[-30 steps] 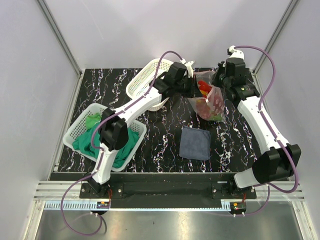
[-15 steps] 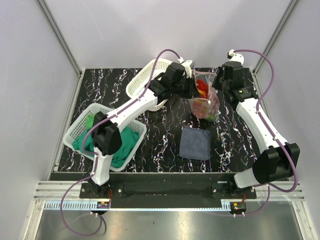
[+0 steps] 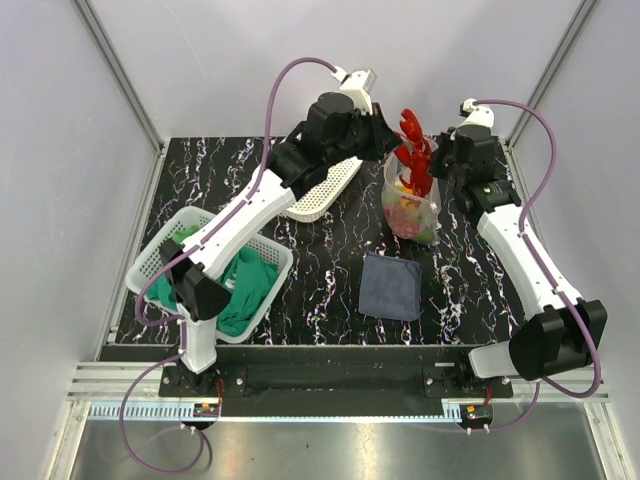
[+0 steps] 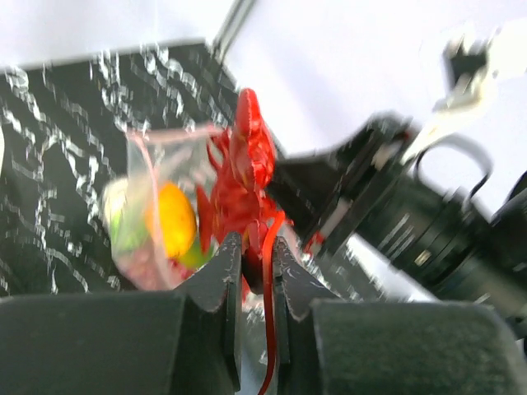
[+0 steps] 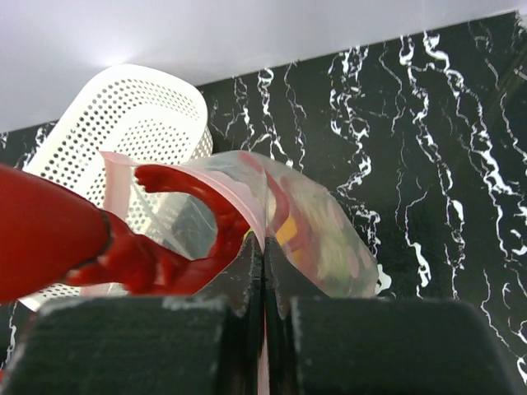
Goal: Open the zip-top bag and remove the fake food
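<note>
Thin clear plastic for the zip-top bag (image 3: 410, 218), crinkled and shiny, with a pink-red strip at the mouth. Smooth, glossy red plastic for the lobster (image 3: 412, 150). Black table top (image 3: 330, 250) with white marble-like veins, smooth, shines a little. Matt blue-grey cloth (image 3: 391, 286); matt, soft green cloth (image 3: 250, 290). White perforated plastic for the near basket (image 3: 158, 260) and the far basket (image 3: 325, 190).

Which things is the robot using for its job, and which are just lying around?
For the job: zip-top bag, held by the right pincer; red lobster, held by the left pincer; orange fruit in the bag.
Just lying about: blue-grey cloth, green cloth, its white basket, far white basket.
</note>
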